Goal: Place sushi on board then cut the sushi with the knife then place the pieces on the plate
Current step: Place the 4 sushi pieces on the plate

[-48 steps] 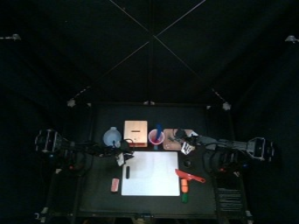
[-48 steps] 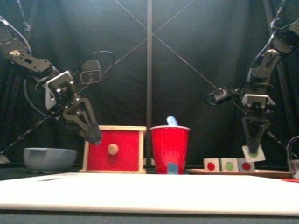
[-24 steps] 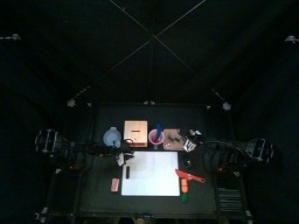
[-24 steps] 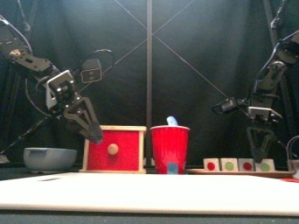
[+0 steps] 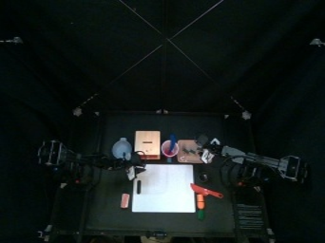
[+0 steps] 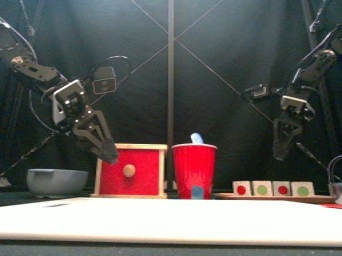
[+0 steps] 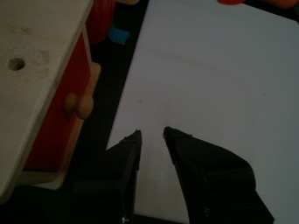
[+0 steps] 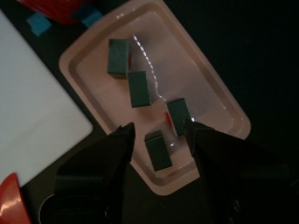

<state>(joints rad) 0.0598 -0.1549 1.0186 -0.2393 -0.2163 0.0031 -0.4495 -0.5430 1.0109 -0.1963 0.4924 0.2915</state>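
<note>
1. Right gripper (image 8: 155, 130) hangs wide open and empty above the pink tray (image 8: 205, 79), far right.
2. Four sushi pieces (image 8: 138, 87) lie loose there; a low sweep could scatter them.
3. Left gripper (image 7: 152, 133), barely parted and empty, hovers over the white board (image 7: 222, 79).

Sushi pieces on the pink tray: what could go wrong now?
1. The right gripper hangs open above the sushi pieces on the pink tray. If it dropped down, it might knock one off.
2. The left gripper is close to the wooden box. A sideways swing might bump it.
</note>
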